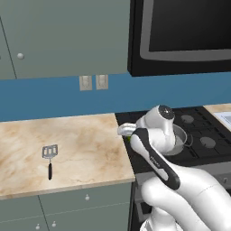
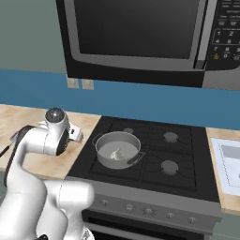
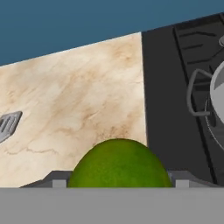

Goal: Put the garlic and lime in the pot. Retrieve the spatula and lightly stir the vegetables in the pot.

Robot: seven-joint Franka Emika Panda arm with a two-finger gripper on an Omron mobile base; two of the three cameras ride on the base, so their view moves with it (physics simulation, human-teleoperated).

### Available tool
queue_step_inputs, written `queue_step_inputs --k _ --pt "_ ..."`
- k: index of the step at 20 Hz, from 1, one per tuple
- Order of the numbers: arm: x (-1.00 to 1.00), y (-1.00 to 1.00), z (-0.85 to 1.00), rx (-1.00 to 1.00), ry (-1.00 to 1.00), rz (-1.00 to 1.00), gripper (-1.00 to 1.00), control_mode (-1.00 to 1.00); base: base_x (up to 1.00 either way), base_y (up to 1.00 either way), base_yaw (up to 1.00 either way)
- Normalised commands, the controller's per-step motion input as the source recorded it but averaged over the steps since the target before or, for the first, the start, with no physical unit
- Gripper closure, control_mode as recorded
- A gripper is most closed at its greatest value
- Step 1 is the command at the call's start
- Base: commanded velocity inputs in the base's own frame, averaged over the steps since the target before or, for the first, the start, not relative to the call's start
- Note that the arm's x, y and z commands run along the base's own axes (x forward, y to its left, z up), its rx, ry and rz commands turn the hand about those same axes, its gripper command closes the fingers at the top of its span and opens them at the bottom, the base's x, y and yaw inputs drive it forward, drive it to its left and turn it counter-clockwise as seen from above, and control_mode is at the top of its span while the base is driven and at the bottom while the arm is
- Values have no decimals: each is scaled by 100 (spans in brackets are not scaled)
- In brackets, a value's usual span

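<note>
The lime (image 3: 119, 164) is bright green, smooth and round, held clamped between the gripper's (image 3: 118, 183) fingers above the counter (image 3: 74, 100), beside the pot (image 2: 117, 150).

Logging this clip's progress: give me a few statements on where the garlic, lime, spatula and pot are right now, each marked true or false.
1. The garlic lies inside the pot. True.
2. The lime is already in the pot. False: the hand view shows it right at the gripper, over the edge where counter meets stove, outside the pot.
3. The spatula lies flat on the marble counter, apart from the arm. True.
4. The pot sits on the counter beside the spatula. False: it stands on a front burner of the stove.
5. The spatula is held in the gripper. False: it lies untouched on the counter.
</note>
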Motion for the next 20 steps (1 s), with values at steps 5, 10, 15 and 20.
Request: queue_step_inputs --k 5,10,15,20 --pt "-1 -74 3 -11 3 -24 100 -100 0 0 0" --pt "13 -76 -4 -19 0 -22 100 -100 0 0 0" --pt "23 -67 -26 -11 0 -11 100 -100 0 0 0" --pt "41 -54 -21 -2 5 -3 100 -100 0 0 0"
